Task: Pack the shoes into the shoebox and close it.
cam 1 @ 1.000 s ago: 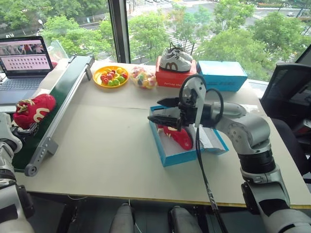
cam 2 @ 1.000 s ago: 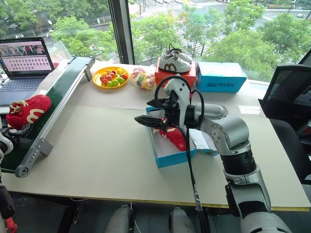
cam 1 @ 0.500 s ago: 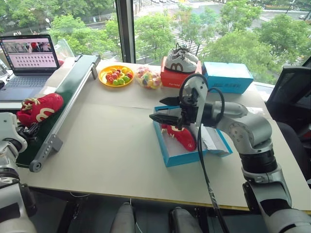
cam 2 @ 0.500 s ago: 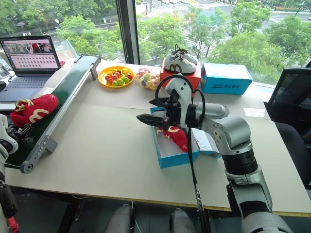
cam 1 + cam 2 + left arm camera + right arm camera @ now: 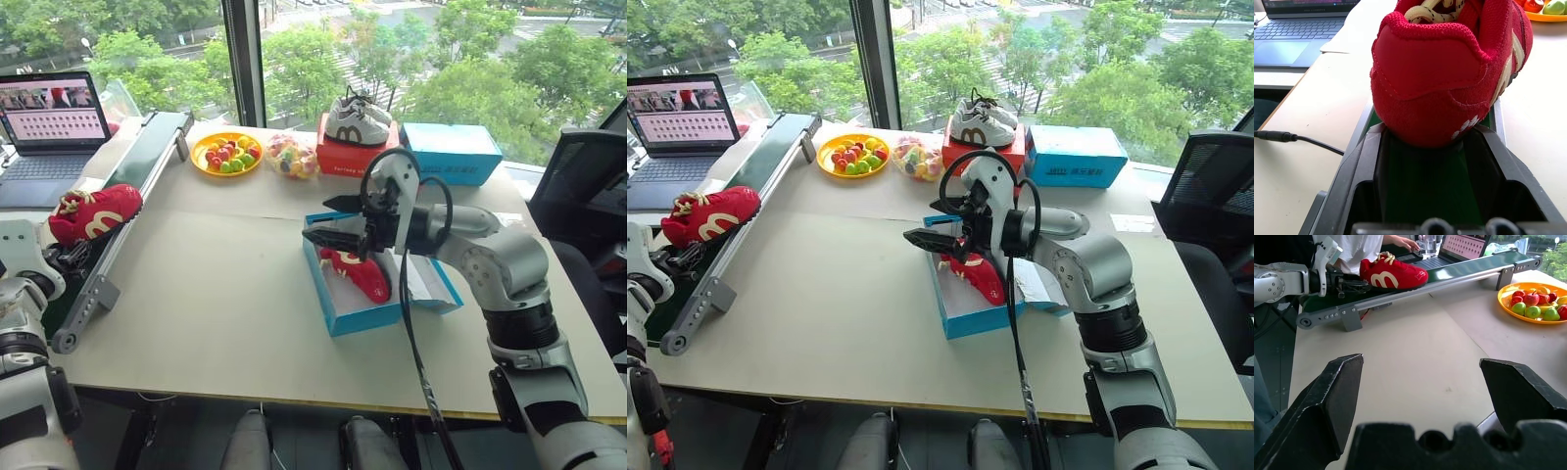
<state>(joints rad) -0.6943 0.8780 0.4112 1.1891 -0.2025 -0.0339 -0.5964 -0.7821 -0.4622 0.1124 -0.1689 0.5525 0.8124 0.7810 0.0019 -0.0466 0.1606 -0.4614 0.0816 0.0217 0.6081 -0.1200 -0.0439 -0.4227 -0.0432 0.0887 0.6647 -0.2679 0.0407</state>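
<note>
The left gripper (image 5: 1422,147) pinches the heel of a red shoe (image 5: 95,212) over the green conveyor (image 5: 137,171) at the table's (image 5: 225,294) left edge. The right gripper (image 5: 328,221) hangs with fingers spread wide above the open blue shoebox (image 5: 345,315) near the table's middle. The other shoe (image 5: 359,273) lies inside the shoebox, below that gripper.

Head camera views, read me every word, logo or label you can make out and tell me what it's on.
"m"-shaped mark, white: side of the red shoe on the green conveyor.
"m"-shaped mark, dark: side of the grey-and-white sneakers.
Red box front lettering: too small to read.
Far blue box side lettering: too small.
Laptop screen: unreadable.
</note>
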